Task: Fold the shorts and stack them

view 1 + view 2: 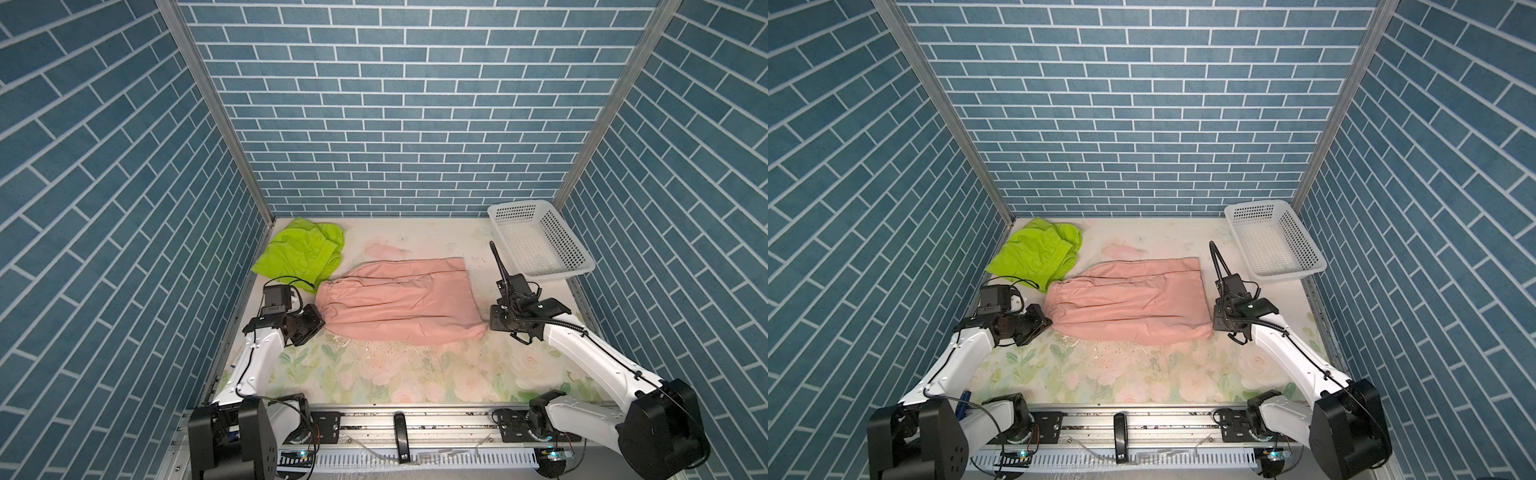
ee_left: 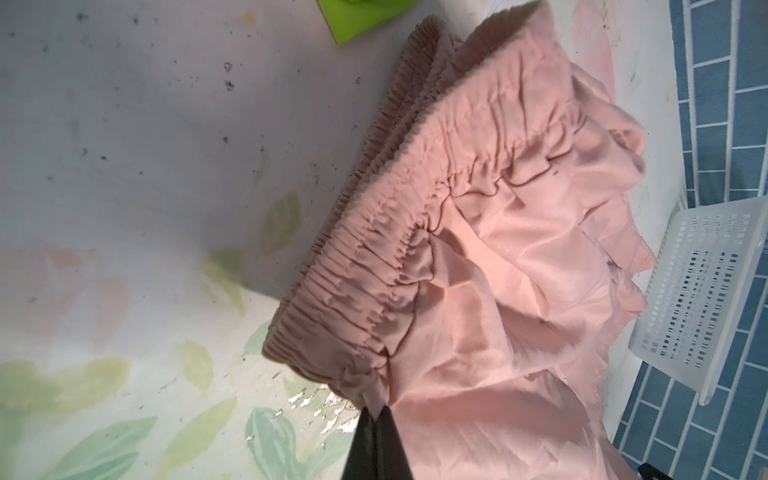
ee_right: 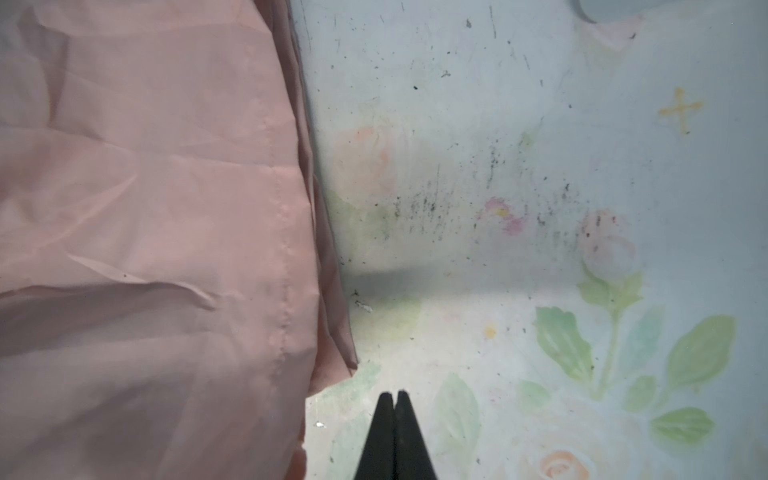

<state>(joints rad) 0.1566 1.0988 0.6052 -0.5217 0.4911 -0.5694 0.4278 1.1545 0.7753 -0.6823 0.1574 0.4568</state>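
- My left claw [image 2: 376,411] grips the waistband corner of the pink shorts [image 1: 399,307].
- My right claw [image 3: 395,394] is closed, tips together, just beside their hem.
- They lie on the worktop [image 1: 415,374]; green shorts [image 1: 299,253] sit far left.

The left arm [image 1: 259,357] stretches forward and low, and the left gripper [image 2: 376,417] is pinched tight on the pink shorts [image 2: 498,291] at the waistband corner. The right arm [image 1: 590,349] mirrors it; the right gripper [image 3: 395,395] has its tips pressed together on nothing.
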